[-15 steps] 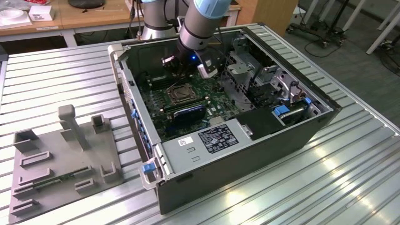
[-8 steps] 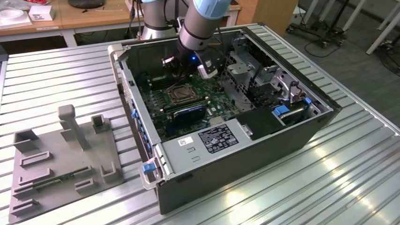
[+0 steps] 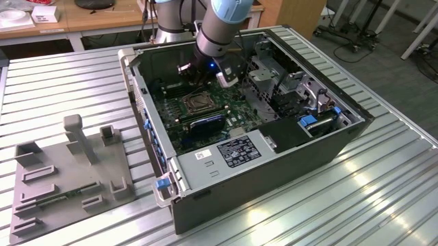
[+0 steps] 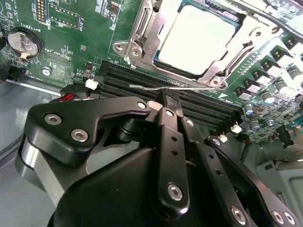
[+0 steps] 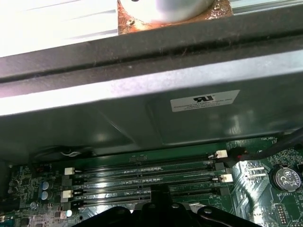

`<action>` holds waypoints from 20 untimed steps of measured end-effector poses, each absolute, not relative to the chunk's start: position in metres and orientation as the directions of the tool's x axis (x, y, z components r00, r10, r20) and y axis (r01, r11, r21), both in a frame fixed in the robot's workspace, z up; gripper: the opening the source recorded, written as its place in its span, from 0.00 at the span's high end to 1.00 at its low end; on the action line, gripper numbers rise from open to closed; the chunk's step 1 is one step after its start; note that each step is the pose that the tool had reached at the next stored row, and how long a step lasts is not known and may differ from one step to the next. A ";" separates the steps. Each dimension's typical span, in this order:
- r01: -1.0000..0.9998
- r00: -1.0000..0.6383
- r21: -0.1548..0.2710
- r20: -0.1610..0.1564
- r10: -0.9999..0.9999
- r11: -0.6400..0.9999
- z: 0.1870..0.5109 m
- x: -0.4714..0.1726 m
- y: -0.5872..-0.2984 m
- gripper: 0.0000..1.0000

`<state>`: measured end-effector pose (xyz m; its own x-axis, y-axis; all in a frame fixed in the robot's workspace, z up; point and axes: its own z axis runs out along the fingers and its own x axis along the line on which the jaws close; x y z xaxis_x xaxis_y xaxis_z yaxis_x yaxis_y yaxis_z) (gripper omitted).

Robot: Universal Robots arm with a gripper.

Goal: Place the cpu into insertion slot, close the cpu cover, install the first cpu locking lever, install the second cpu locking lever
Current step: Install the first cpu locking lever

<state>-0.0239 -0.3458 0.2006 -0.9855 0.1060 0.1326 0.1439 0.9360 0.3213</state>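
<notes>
Green motherboard point(image 4: 71, 38) background; cpu point(image 4: 199, 40) flat beneath cpu cover point(image 4: 142, 28).

This looks like a robotics lab or test workshop. An open computer case point(image 3: 274, 138) lies on its side on a ribbed aluminium worktop point(image 3: 61, 82), its green motherboard point(image 3: 205, 110) exposed just below the claw point(image 3: 205, 77) of an industrial robot arm point(image 3: 219, 31) bolted at the worktop's far edge. Well apart from the claw, toward the exterior view's left, sits a grey moulded fixture tray point(image 3: 68, 177) with posts and pockets. Behind the arm stand wooden desks point(image 3: 89, 18), and wheeled stand bases point(image 3: 356, 31) rest on the grey floor point(image 3: 390, 51).
</notes>
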 end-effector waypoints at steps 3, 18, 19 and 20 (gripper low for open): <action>0.144 -0.986 0.321 0.132 0.106 0.936 0.199 -0.023 -0.346 0.89; 0.144 -0.986 0.321 0.132 0.106 0.936 0.194 -0.017 -0.346 0.89; 0.144 -0.986 0.321 0.132 0.106 0.936 0.194 -0.016 -0.347 0.89; 0.144 -0.986 0.321 0.132 0.106 0.936 0.194 -0.016 -0.347 0.89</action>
